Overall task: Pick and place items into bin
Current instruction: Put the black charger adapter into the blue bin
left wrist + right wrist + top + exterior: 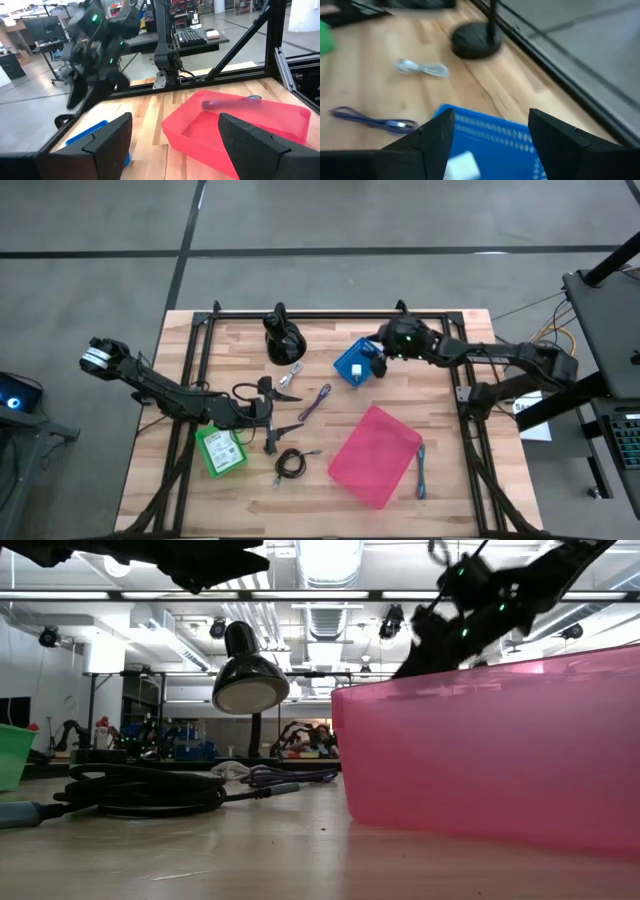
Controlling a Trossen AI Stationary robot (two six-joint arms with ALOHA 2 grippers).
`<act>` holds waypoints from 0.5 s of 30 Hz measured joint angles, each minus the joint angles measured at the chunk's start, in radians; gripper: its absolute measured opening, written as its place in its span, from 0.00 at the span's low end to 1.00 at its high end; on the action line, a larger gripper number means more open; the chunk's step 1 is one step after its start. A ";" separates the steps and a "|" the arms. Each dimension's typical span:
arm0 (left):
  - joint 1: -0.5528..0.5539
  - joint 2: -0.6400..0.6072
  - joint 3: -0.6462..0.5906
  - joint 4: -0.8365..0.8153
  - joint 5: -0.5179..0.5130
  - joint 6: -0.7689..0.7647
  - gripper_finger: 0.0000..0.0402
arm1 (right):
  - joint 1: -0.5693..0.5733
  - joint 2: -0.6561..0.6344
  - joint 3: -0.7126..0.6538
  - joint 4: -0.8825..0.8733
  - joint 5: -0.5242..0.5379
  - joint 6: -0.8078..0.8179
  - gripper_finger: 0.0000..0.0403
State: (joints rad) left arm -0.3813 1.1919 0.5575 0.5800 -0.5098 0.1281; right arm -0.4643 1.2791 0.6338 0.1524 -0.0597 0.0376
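Observation:
My right gripper (pixel 492 145) is open and hovers over the blue bin (pixel 352 363), where a white charger block lies. My left gripper (pixel 278 412) is open and empty near the table's middle, between the green bin (pixel 220 450) and the purple cable (pixel 315 402). The black coiled cable (pixel 290 463) lies flat toward the near edge. A silver-tipped white cable (pixel 290 375) rests next to the black lamp stand (pixel 282 338). Right of the pink bin (pixel 375 455) lies the blue cable (pixel 421 475).
The pink bin (pixel 235 125) fills the near right of the table and blocks the low view. The lamp's base (pixel 475 41) stands at the far edge beside the black frame rails (pixel 330 313). Bare wood shows between the pink bin and the green bin.

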 joint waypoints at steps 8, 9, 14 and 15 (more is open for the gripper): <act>-0.005 -0.012 0.016 -0.284 0.127 -0.343 0.69 | 0.143 -0.140 -0.019 0.000 0.008 -0.052 0.56; -0.006 -0.014 0.024 -0.331 0.162 -0.420 0.69 | 0.156 -0.145 -0.019 0.001 0.008 -0.062 0.56; -0.006 -0.018 0.071 -0.464 0.379 -0.746 0.69 | 0.179 -0.141 -0.021 0.001 0.011 -0.079 0.56; -0.006 -0.018 0.084 -0.487 0.405 -0.806 0.69 | 0.179 -0.137 -0.021 0.001 0.011 -0.081 0.56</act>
State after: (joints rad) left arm -0.3871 1.1736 0.6414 0.0927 -0.1044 -0.6775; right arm -0.2855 1.1417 0.6128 0.1529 -0.0486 -0.0436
